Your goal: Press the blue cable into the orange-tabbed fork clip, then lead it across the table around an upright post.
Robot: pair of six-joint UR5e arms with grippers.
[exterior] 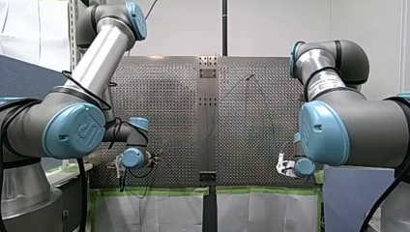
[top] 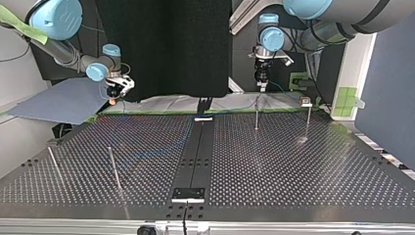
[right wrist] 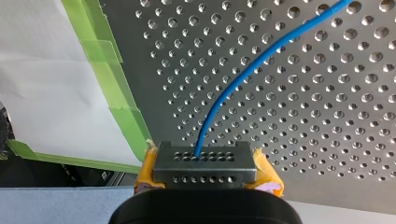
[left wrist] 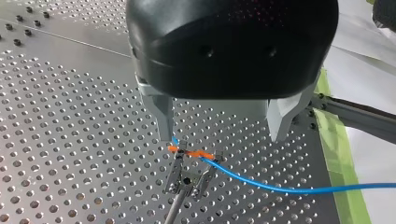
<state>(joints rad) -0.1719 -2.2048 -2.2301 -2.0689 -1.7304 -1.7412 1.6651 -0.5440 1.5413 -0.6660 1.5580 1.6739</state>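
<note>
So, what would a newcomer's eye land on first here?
The blue cable, bright against the perforated table, running across the orange-tabbed fork clip just ahead of my open left gripper. In the right wrist view it ends clamped in my right gripper.

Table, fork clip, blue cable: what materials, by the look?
Table: metal, likely aluminium or steel; brushed grey, glare around the holes. Fork clip: bare silvery metal prongs; orange tabs matte, perhaps plastic. Blue cable: smooth plastic-looking jacket, slight sheen, bends softly; core hidden.
</note>
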